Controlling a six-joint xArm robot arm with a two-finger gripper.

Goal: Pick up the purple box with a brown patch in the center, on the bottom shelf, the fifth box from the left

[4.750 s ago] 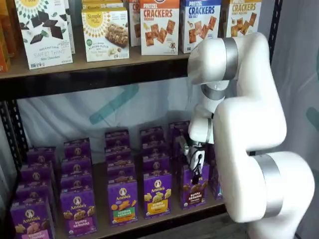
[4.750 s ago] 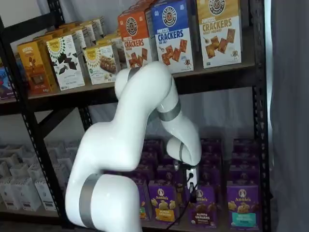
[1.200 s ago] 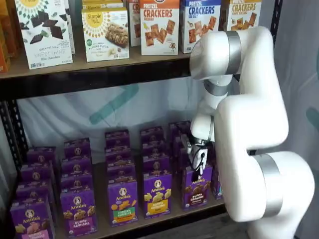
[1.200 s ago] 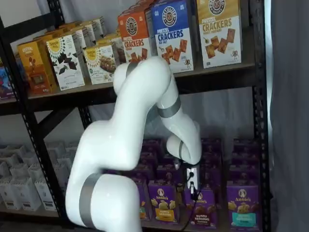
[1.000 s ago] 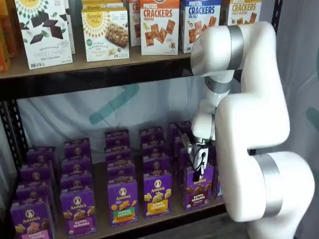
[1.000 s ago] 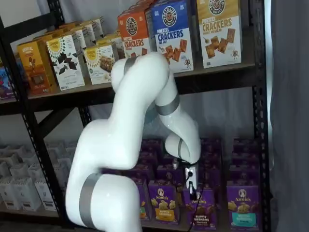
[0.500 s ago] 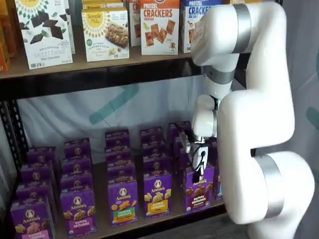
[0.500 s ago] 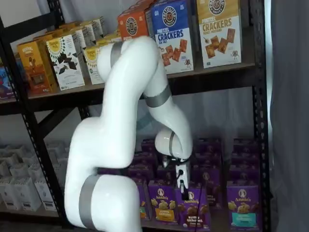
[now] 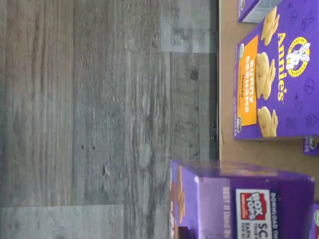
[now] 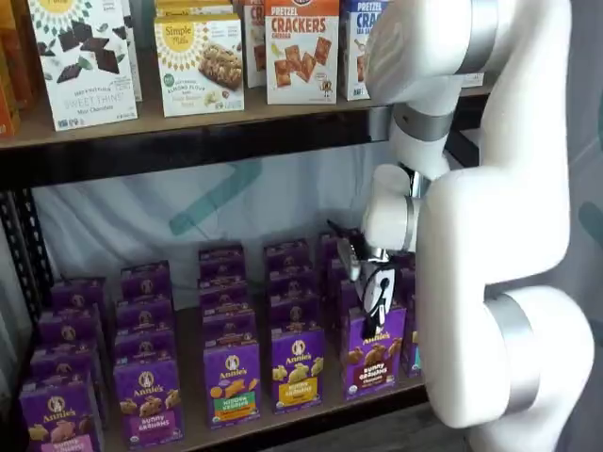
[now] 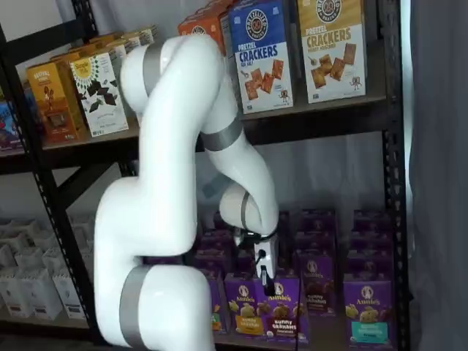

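Observation:
The purple box (image 10: 374, 353) with dark brown bunny cookies hangs from my gripper (image 10: 378, 303), which is shut on its top edge. It is slightly tilted at the front of the bottom shelf (image 10: 191, 369). In a shelf view the same box (image 11: 281, 310) hangs below the gripper (image 11: 263, 269), in front of the other front-row cartons. In the wrist view the box's top flap (image 9: 244, 201) with a "Box Tops" mark is close to the camera, over the shelf's front edge (image 9: 227, 99). A dark fingertip is at the bottom edge of the wrist view.
Rows of other purple Annie's cartons fill the bottom shelf, among them an orange-label one (image 10: 298, 367) (image 9: 279, 74) and a teal-label one (image 11: 367, 310). Cracker boxes (image 10: 301, 49) stand on the higher board. Black rack posts (image 11: 391, 183) flank it. Grey plank floor (image 9: 99, 119) lies below.
The gripper has drawn the purple box out of its row toward the shelf front and a little up. The arm's upper links have swung upward and away from the rack.

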